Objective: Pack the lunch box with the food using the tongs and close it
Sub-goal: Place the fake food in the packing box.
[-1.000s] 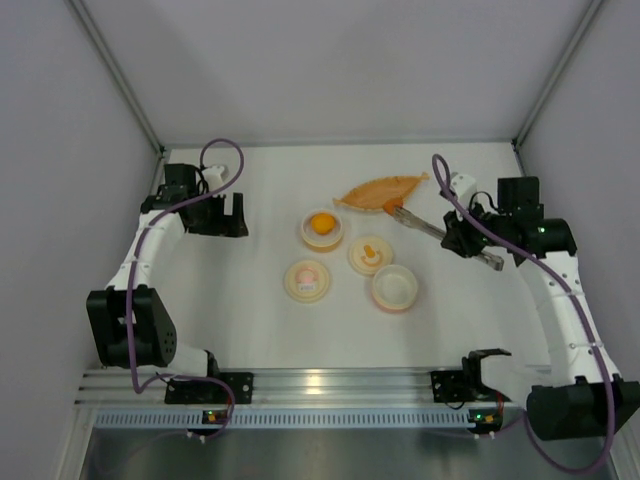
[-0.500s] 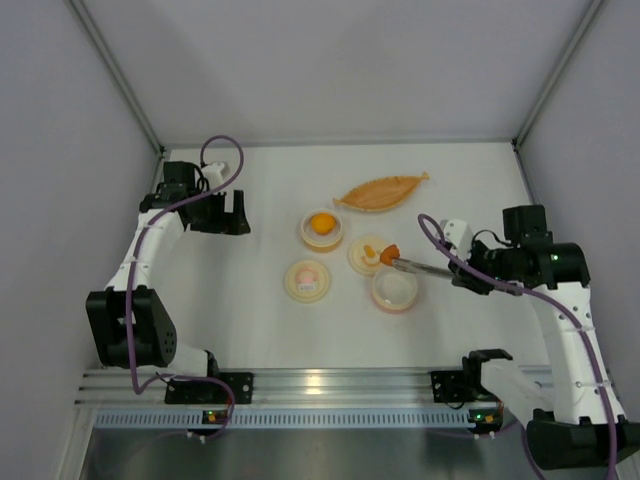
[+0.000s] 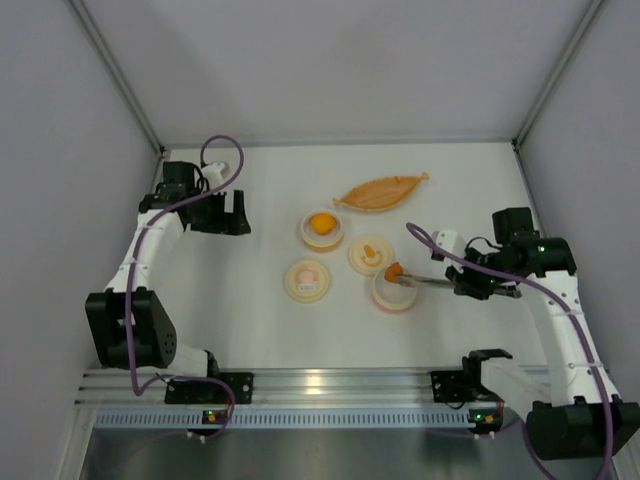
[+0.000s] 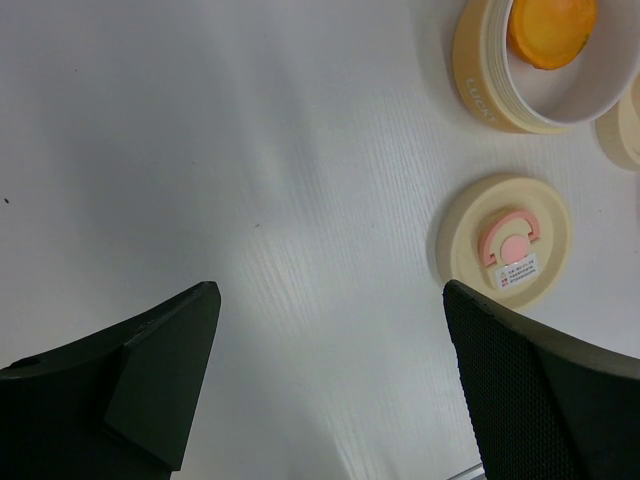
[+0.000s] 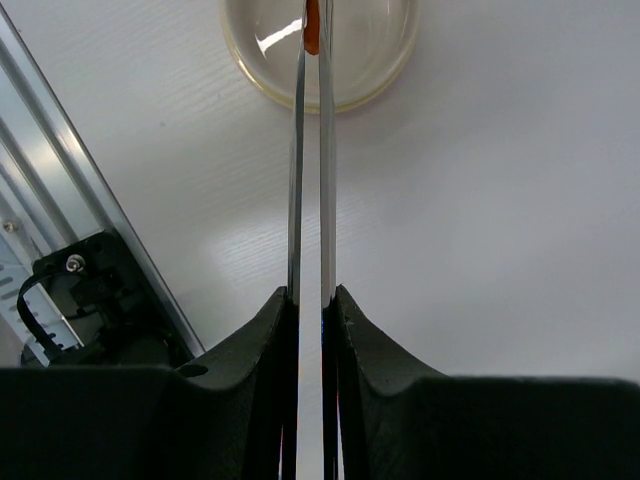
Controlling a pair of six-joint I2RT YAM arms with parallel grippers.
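My right gripper [image 3: 466, 284] [image 5: 310, 296] is shut on the slim silver tongs [image 3: 428, 281] [image 5: 310, 170]. The tongs' arms are squeezed together and pinch a small orange food piece [image 3: 394, 270] [image 5: 311, 24] at their tips. That piece hangs over an open round lunch box bowl [image 3: 397, 296] [image 5: 250, 72]. Another lunch box bowl [image 3: 309, 238] [image 4: 480, 85] holds a round yellow-orange lump [image 3: 321, 223] [image 4: 551, 27]. A cream lid has a small orange tab [image 3: 370, 250]. The cream lid [image 3: 307, 279] [image 4: 503, 241] with a pink tab lies flat. My left gripper [image 3: 232, 214] [image 4: 328, 300] hangs open above bare table, left of the lid.
A long orange leaf-shaped dish [image 3: 381, 190] lies at the back centre. Grey walls close the table in on the left, right and back. A metal rail [image 3: 330, 385] [image 5: 45, 140] with both arm bases runs along the near edge.
The right arm has swung from the leaf dish toward the near side, carrying the orange piece in the tongs until it is over the front right bowl. The left arm has not moved.
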